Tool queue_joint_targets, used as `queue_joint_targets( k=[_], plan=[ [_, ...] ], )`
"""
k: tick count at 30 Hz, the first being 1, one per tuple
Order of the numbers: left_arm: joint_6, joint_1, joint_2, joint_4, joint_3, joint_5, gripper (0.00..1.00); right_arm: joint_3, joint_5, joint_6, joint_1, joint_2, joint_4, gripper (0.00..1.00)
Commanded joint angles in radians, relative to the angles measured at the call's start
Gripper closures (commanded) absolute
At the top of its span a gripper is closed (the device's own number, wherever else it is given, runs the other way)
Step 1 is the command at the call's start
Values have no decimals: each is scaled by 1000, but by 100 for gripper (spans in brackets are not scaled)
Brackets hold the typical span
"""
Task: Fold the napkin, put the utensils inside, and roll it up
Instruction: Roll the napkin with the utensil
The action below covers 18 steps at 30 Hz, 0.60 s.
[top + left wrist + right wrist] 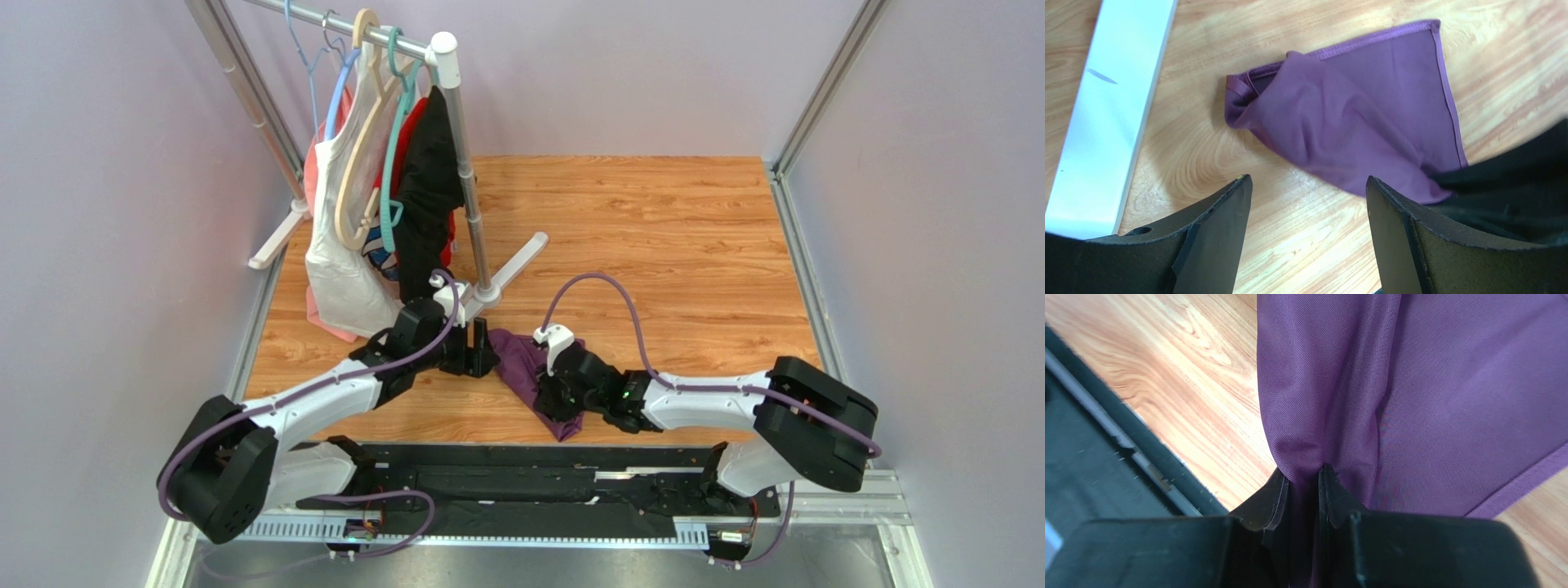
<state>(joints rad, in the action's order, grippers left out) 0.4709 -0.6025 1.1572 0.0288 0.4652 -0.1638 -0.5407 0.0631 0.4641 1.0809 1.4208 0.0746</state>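
The purple napkin (530, 374) lies bunched and partly folded on the wooden table between my two grippers; it also shows in the left wrist view (1352, 116) and fills the right wrist view (1413, 386). My right gripper (562, 392) is shut on a pinched fold of the napkin (1304, 478) near the table's near edge. My left gripper (481, 355) is open and empty just left of the napkin, its fingers (1211, 233) above bare wood. The wooden fork and spoon are out of view.
A clothes rack (454, 159) with white, black and red garments on hangers stands at the back left; its white foot (1112, 110) lies close to my left gripper. A black rail (540, 484) runs along the near edge. Grey walls enclose the sides.
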Motion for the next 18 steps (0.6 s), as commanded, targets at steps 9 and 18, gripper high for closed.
queue_joint_targets(
  k=[9,18],
  plan=[
    [-100,-48,-60,227,-71,-89,23,122,-456,62,-206,33,74,100],
    [-227,-135,-11,374,-59,-187,23,125,-643,50,-335,118,102,100]
  ],
)
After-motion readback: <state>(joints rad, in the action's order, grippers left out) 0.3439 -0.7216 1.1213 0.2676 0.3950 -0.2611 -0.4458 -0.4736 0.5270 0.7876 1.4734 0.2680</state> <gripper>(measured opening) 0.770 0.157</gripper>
